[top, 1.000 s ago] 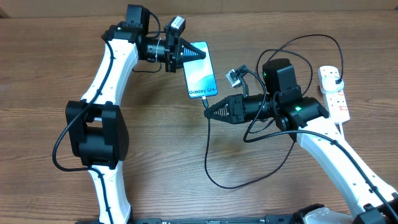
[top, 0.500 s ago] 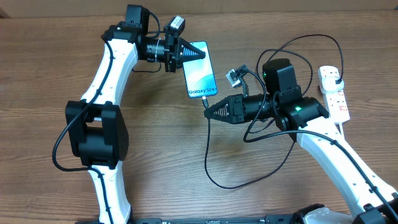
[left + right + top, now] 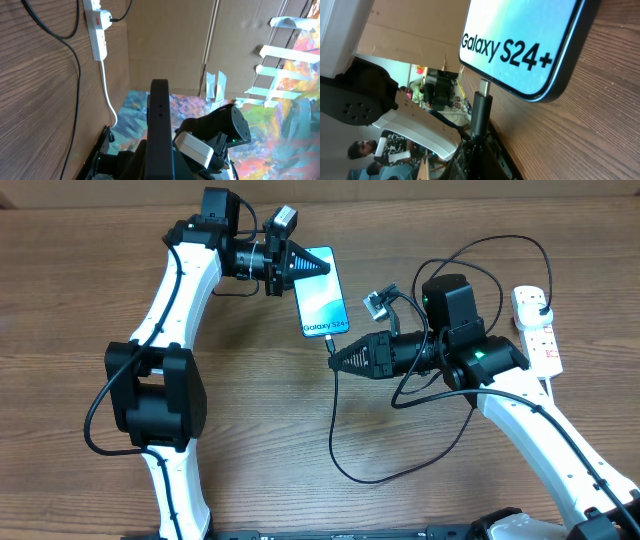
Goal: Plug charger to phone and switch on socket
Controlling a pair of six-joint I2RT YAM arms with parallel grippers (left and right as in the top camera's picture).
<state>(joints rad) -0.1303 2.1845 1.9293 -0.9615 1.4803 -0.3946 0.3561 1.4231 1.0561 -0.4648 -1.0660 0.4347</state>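
I had the right gripper [image 3: 338, 360] closed on the charger [image 3: 481, 107] just behind its stiff connector, limp cable trailing, tip at the bottom port of the phone [image 3: 325, 305], whose slick, fragile top end the left gripper [image 3: 306, 266] pinched.

Phone [image 3: 323, 302] screen-up, lit; charger [image 3: 481, 110] tip at its port; socket [image 3: 540, 335] well right.
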